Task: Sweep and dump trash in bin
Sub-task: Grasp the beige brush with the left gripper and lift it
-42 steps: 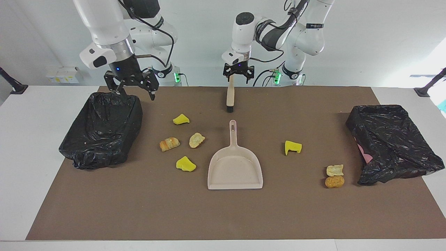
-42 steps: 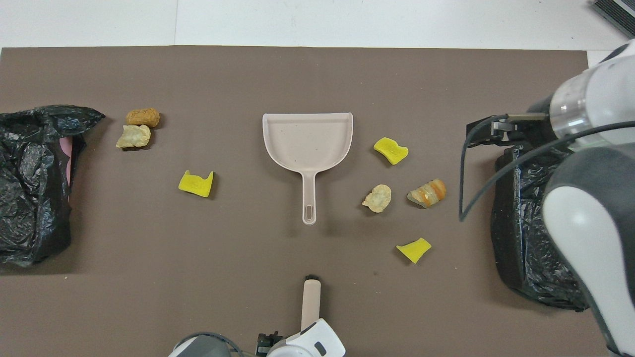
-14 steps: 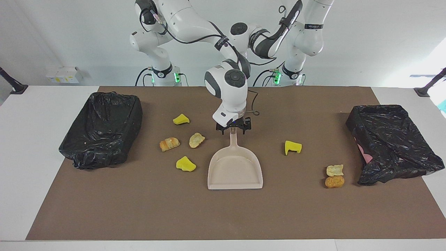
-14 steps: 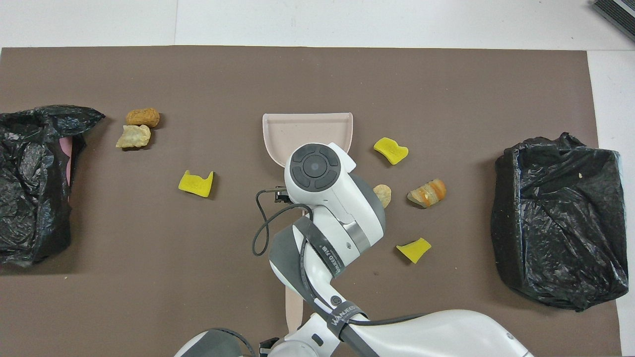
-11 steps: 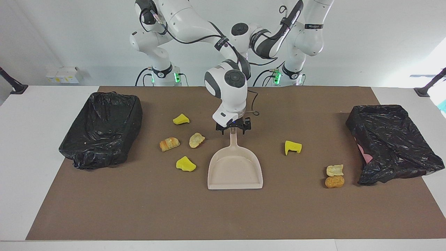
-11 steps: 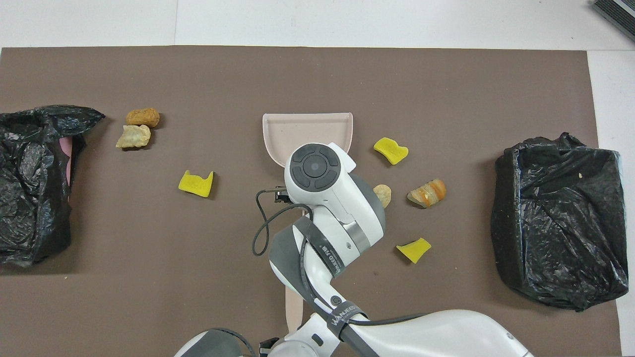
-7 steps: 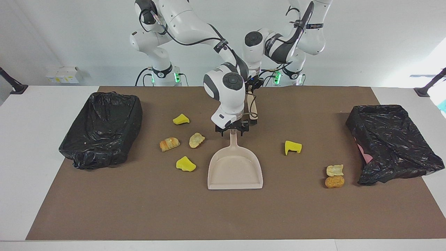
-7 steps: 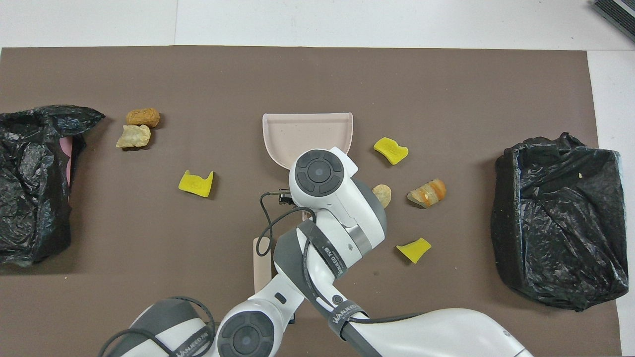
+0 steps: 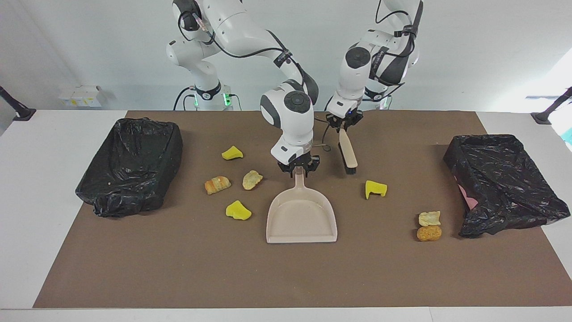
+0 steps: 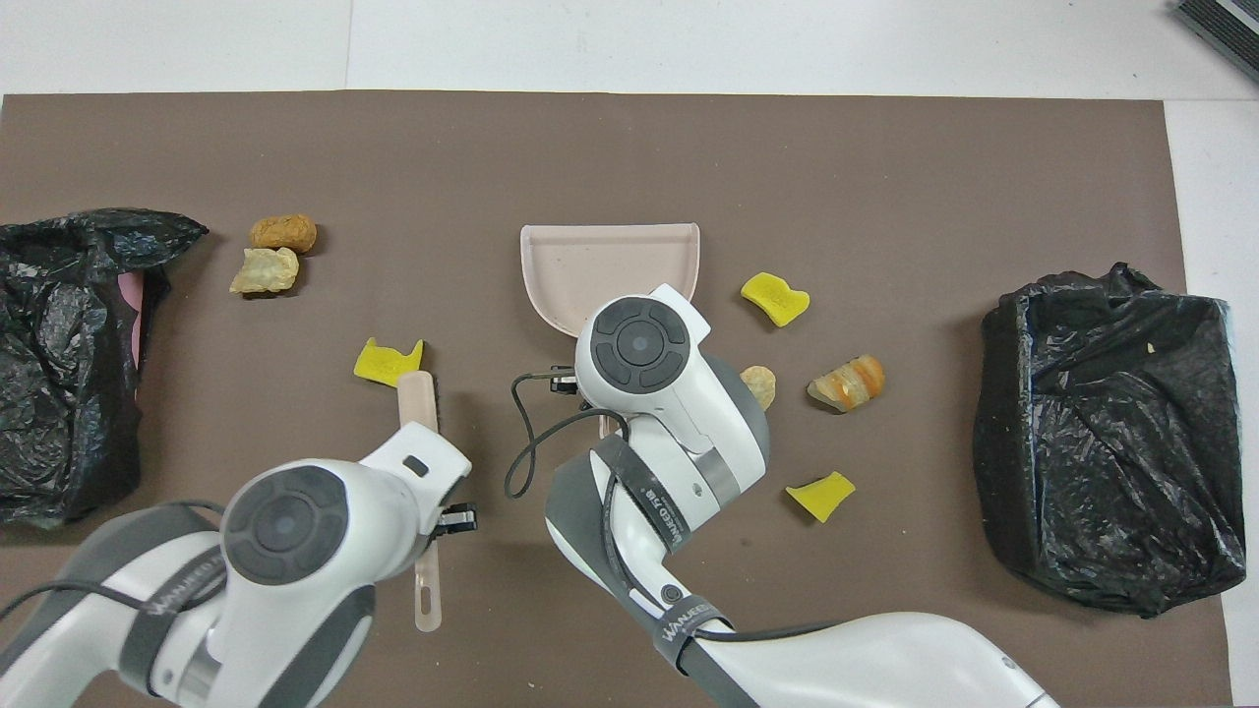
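Dustpan (image 9: 301, 217) lies mid-surface, and the right end effector (image 9: 299, 169) is down on its handle, fingers closing around it. Left end effector (image 9: 343, 121) is clamped on the brush (image 9: 347, 152), which hangs tilted with bristles down over the brown mat (image 9: 178, 268), near a yellow scrap (image 9: 375, 188). Trash is scattered on the mat: four pieces (image 9: 232, 181) toward the right arm's end, two brown lumps (image 9: 429, 226) beside the black bin (image 9: 502, 183) at the left arm's end.

I see a smooth matt plastic dustpan (image 9: 301, 217), crinkled glossy black bin bags (image 9: 132, 163), and a matt brown table mat (image 9: 286, 273).
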Tool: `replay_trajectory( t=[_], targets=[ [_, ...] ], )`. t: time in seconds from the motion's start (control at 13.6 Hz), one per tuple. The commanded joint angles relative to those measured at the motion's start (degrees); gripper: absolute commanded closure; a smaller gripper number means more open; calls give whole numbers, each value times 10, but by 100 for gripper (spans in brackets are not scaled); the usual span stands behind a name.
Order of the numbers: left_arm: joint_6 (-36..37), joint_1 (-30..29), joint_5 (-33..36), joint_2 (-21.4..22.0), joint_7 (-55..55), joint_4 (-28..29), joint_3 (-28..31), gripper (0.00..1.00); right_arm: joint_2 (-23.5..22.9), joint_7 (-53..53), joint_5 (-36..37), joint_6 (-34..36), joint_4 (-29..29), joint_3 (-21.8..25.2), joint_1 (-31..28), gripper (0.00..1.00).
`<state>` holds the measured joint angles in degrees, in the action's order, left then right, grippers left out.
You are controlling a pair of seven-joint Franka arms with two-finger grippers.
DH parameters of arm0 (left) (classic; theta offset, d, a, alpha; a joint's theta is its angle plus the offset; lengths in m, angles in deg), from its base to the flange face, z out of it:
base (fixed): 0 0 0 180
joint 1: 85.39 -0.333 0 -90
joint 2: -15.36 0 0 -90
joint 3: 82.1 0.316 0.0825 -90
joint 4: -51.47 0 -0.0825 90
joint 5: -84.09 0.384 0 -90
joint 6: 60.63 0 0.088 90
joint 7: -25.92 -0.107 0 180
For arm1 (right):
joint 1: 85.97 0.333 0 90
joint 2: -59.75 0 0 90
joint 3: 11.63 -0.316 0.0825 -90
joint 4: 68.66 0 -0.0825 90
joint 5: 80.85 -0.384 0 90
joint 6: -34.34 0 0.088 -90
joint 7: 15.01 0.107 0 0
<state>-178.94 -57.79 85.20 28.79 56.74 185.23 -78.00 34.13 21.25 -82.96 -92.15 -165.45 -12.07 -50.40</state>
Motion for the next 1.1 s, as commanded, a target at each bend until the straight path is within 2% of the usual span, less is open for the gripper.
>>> replay_trajectory(
  t=[0.0,0.15,0.51,0.66,0.88,1.03],
  targets=[
    [15,-76,14,-80,-48,-102,-8,100,7,-3,-4,-10,-7,-3,-5,74],
    [10,-130,14,-112,-121,-144,-8,100,7,-4,-2,-10,-6,-3,-5,100],
    [-20,-234,33,-222,-310,-248,-8,100,14,-24,-1,-5,-7,-2,-5,100],
    [-38,-257,42,-271,-354,-298,-8,100,18,-51,0,-3,-8,-2,-7,100],
    [-66,-272,70,-339,-390,-357,-8,100,40,-173,-1,4,-8,-2,-30,100],
    [-79,-293,73,-351,-460,-360,-8,100,53,-241,-9,37,-9,-3,-48,100]
  ],
)
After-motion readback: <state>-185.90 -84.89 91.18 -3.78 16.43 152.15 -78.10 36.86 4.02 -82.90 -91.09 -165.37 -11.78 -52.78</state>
